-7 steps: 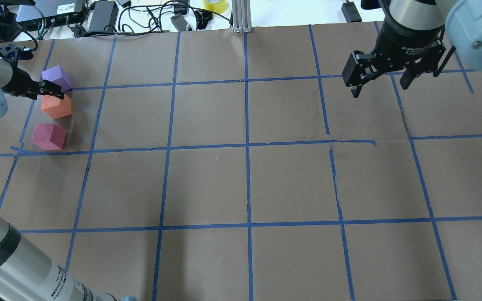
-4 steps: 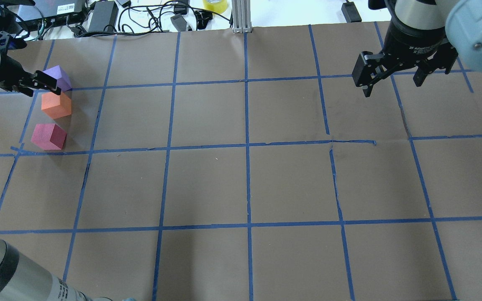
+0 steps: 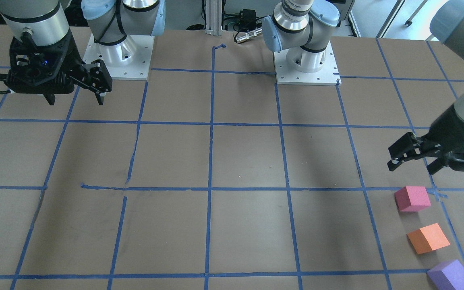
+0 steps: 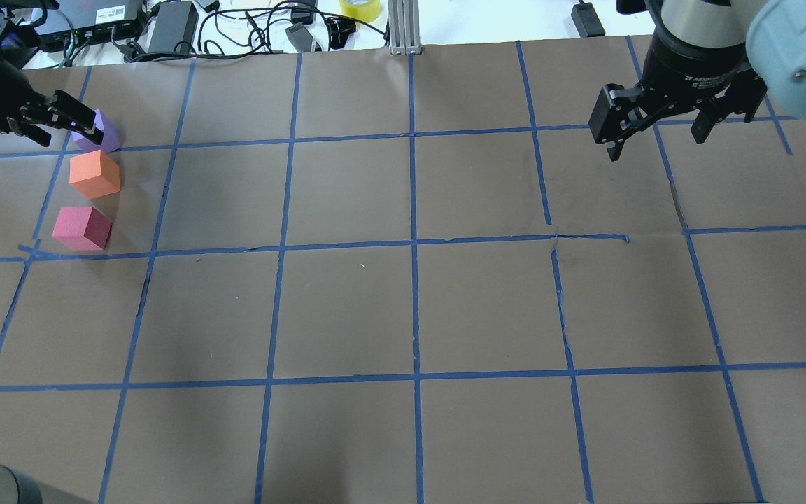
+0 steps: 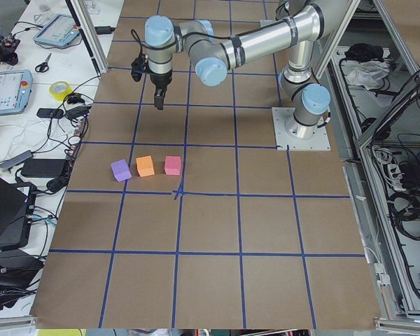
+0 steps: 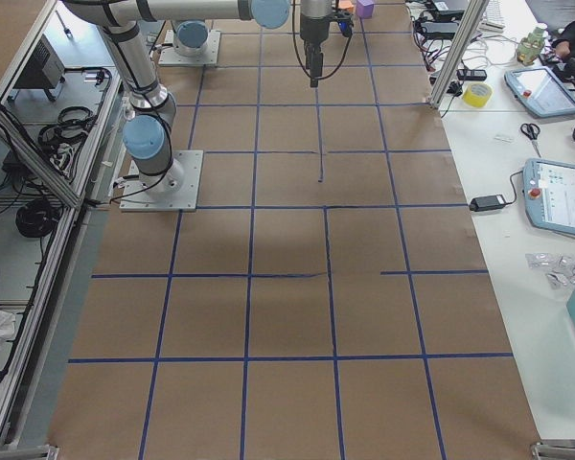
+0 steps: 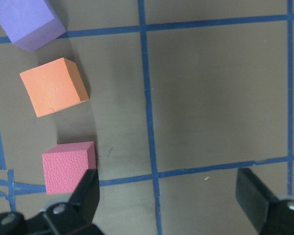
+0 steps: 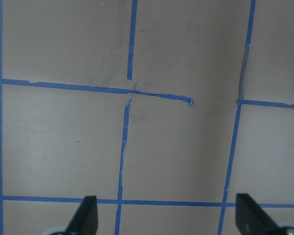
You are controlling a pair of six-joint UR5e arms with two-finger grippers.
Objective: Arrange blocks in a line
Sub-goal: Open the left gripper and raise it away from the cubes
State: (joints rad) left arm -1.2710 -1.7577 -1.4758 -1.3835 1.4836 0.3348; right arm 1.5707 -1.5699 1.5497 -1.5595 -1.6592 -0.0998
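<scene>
table point(image 4: 347, 308), taped grid | we log left gripper point(image 7: 171, 196) spread wide, empty, over the blocks | right gripper point(image 8: 166, 215) spread, empty, well apart | purple block point(image 3: 449, 275), orange block point(image 3: 428, 238), pinkish-red block point(image 3: 412, 198) in line, gaps between

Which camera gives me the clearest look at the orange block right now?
Left wrist-mounted: the orange block appears large, whole and unobstructed. Front-facing and overhead also show it whole but smaller; exterior left shows it tiny; exterior right, barely if at all.
</scene>
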